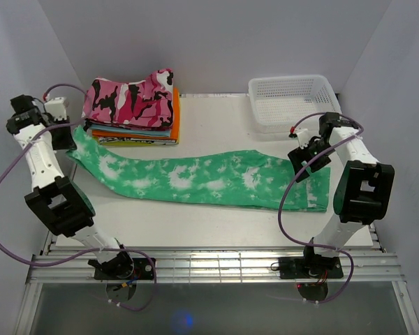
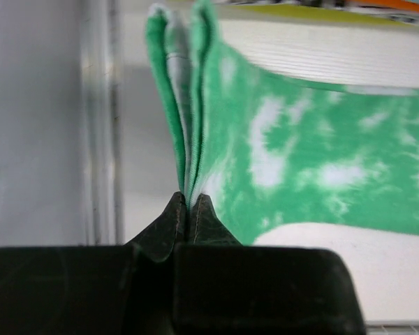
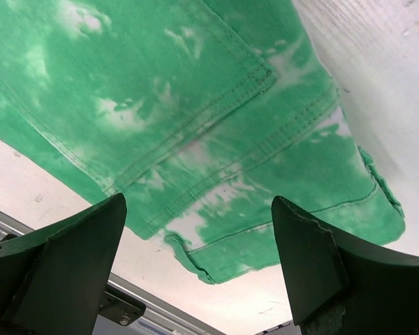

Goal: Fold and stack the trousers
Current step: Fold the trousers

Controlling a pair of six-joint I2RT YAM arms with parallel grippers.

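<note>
The mint green, white-blotched trousers (image 1: pixel 209 180) lie folded lengthwise across the table, waistband at the right, leg ends at the far left. My left gripper (image 1: pixel 64 136) is shut on the leg hems (image 2: pixel 185 112), which rise bunched from between its fingertips in the left wrist view. My right gripper (image 1: pixel 302 162) is open and hovers just above the waistband end. In the right wrist view its wide-apart fingers (image 3: pixel 304 244) frame the waistband, a back pocket and a belt loop (image 3: pixel 265 174), holding nothing.
A stack of folded clothes (image 1: pixel 136 125) with a pink, black and white camouflage garment (image 1: pixel 129 98) on top stands at the back left, next to the trouser legs. A white mesh basket (image 1: pixel 293 101) stands at the back right. Side walls close in behind both arms.
</note>
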